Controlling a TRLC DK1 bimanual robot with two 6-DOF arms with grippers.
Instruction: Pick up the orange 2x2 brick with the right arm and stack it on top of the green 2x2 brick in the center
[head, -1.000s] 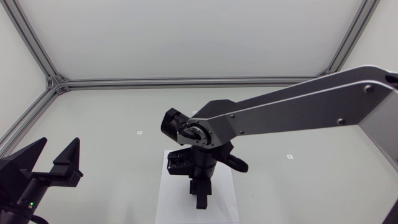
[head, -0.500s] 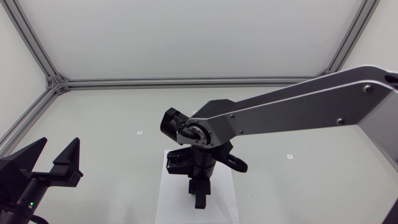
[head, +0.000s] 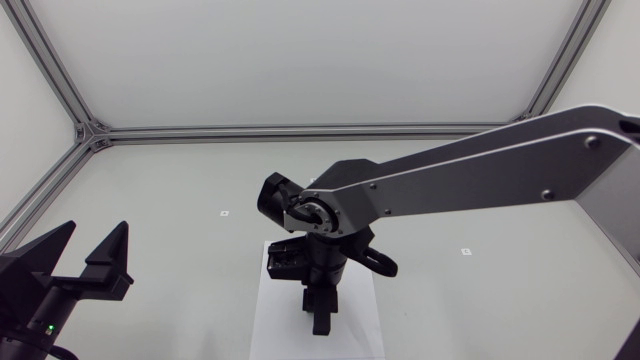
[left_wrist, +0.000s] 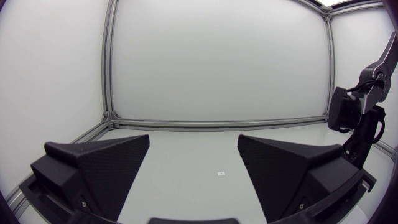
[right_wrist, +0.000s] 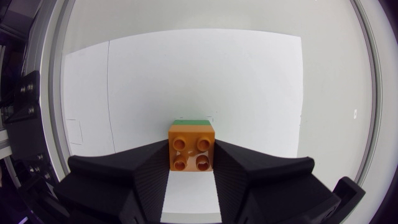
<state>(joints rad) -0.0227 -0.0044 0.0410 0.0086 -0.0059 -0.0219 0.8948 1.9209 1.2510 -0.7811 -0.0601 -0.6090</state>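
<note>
Two fingers of right gripper (right_wrist: 191, 163) clamped on flat sides of orange brick (right_wrist: 191, 144); probably light, rigid, slick plastic. Green brick (right_wrist: 193, 121) just beneath. Left gripper (left_wrist: 194, 158) spread, empty.

From where I sit, this is a robotics lab test cell: the white desk (head: 150, 200) is boxed in by aluminium frame rails (head: 300, 131) and plain white panels (head: 300, 60). Small printed marks (head: 224, 213) dot the desk, and a white sheet (head: 268, 330) lies on it.
</note>
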